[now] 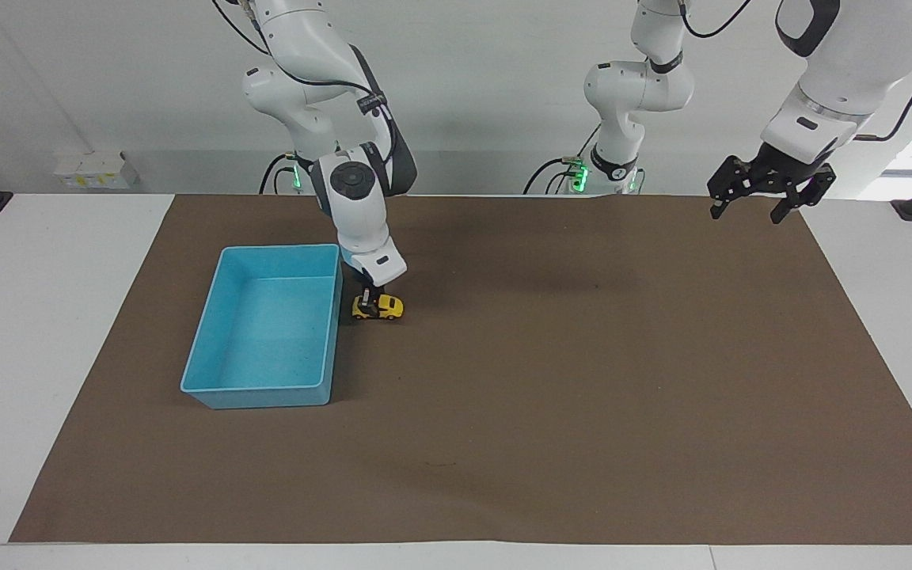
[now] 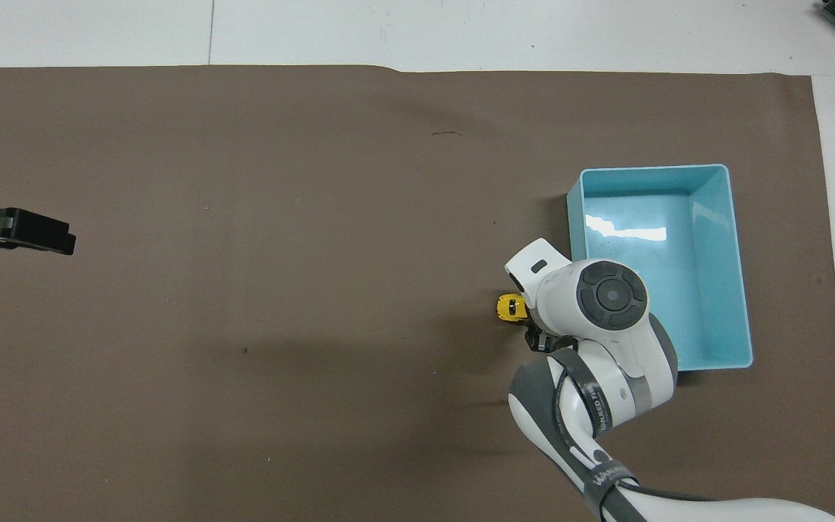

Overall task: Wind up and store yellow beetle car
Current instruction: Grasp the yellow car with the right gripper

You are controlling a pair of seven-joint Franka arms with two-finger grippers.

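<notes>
Grip looks made: right claw (image 1: 368, 304) is down on the yellow beetle car (image 1: 379, 307), left of centre in the facing view, fingers closed across the end of the car that faces the tray. Car sits wheels-down on the brown mat (image 1: 551, 380), just beside the long wall of the light-blue tray (image 1: 210, 332), on the side toward the bench middle, not touching it. In the overhead view only the car's nose (image 2: 510, 308) peeks out from under the right arm's wrist, centre right of that frame; the contact itself is hidden there.

Left claw (image 1: 765, 190) hangs in the air at the upper right of the facing view, over the mat's corner, jaws spread wide, holding nothing. That arm is waiting.

Handling, my read: car is tiny, light, hard plastic or die-cast, smooth rounded shell. Slippery on the roof curve, so pinch across the flat flanks low down, not over the dome. Free wheels mean it'll roll or yaw if nudged off-axis. For winding I'd guess it gets dragged backward on the mat with downward pressure; mat looks grippy enough. Tray is empty, so a short lift over the wall should store the car.
</notes>
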